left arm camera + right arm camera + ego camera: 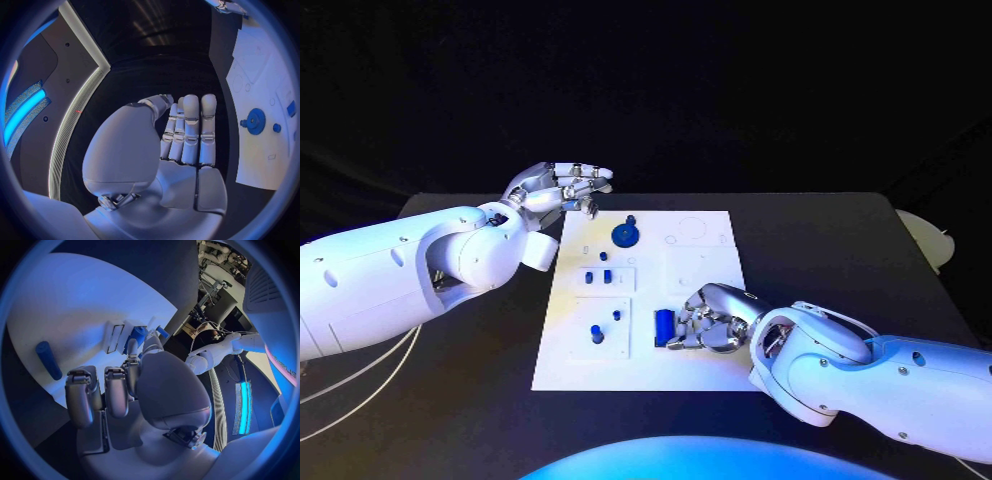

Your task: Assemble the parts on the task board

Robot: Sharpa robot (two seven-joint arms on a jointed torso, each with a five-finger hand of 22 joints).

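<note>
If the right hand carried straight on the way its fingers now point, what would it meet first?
Probably the upright blue part on the task board: the right hand hovers over the board with its fingers reaching towards it. Whether they already touch is unclear.

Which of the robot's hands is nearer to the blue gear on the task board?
Left. The left hand hovers just off the board's far left corner, close beside the blue gear. The right hand is at the board's near side, well away from it.
</note>
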